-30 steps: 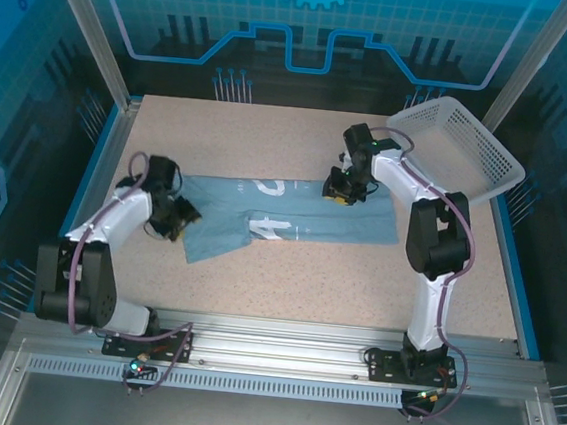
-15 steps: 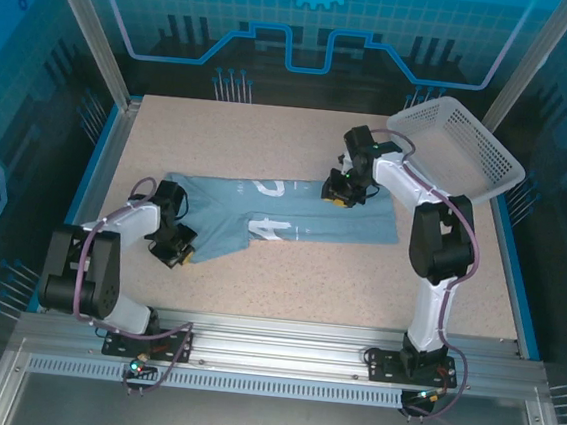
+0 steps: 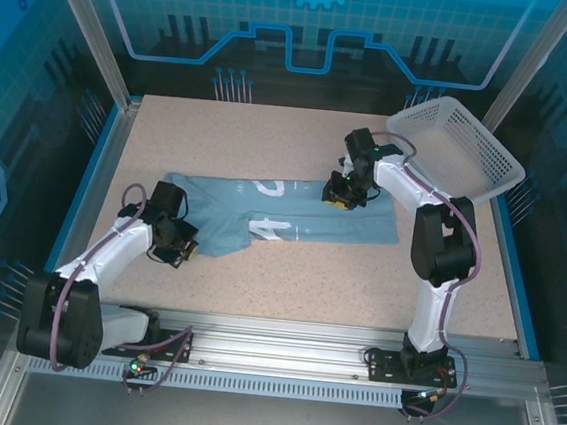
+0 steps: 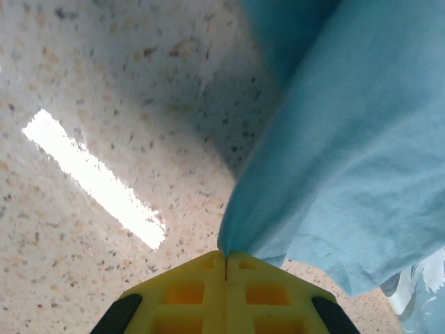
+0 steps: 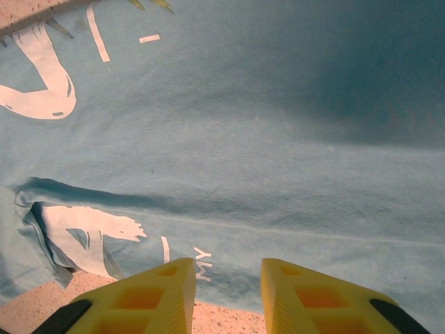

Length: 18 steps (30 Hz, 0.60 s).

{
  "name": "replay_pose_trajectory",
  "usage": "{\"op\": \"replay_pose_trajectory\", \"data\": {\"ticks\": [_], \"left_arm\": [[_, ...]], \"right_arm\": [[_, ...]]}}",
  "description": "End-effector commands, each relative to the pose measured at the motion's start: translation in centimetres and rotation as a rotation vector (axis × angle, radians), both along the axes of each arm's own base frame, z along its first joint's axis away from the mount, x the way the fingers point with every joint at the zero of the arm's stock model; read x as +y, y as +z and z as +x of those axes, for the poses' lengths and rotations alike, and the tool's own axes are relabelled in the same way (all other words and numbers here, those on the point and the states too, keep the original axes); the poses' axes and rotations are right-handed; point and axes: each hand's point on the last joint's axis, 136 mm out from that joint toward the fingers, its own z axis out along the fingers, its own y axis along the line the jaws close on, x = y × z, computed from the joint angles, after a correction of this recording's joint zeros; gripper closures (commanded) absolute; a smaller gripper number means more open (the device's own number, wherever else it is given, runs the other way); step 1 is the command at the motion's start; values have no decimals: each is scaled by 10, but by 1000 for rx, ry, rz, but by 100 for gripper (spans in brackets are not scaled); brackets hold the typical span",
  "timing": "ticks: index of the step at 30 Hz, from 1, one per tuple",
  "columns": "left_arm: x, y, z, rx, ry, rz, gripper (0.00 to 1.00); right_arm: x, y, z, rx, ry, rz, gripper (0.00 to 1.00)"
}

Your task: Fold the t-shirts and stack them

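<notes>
One light grey-blue t-shirt point(image 3: 294, 212) with white print lies folded into a long strip across the middle of the table. My left gripper point(image 3: 182, 248) sits at its near-left corner, shut on the cloth. In the left wrist view the yellow fingers point(image 4: 188, 292) meet and pinch a point of the t-shirt point(image 4: 348, 139), which rises away from them above the table. My right gripper point(image 3: 341, 193) hovers at the strip's far edge, right of centre. In the right wrist view this gripper point(image 5: 226, 268) is open over the flat t-shirt point(image 5: 264, 125), with nothing between its fingers.
A white lattice basket point(image 3: 460, 149) sits tilted at the back right corner, close behind the right arm. Blue rails point(image 3: 91, 179) edge the speckled table point(image 3: 286, 293), and bare tabletop lies in front of and behind the shirt.
My left gripper has dropped toward the near-left corner of the shirt and shut on it, and that corner has bunched up. The right gripper has barely moved.
</notes>
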Motion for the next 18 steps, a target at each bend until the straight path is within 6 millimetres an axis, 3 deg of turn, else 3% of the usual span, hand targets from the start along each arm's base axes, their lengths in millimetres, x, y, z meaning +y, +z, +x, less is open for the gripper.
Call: {"op": "replay_pose_trajectory", "data": {"ticks": [1,9,16,18], "left_arm": [[-13,-6,-17,63,57,-59,100],[-19,7,-23,62,55,-17,100],[-15,-9,-30,107,26,16,100],[-13,-11,-30,112,0,28,83]], "right_arm": [[3,11,-4,-9,6,28,68],[2,10,-8,-6,7,27,68],[2,9,-10,-2,9,29,68],[2,9,-11,0,8,28,69]]}}
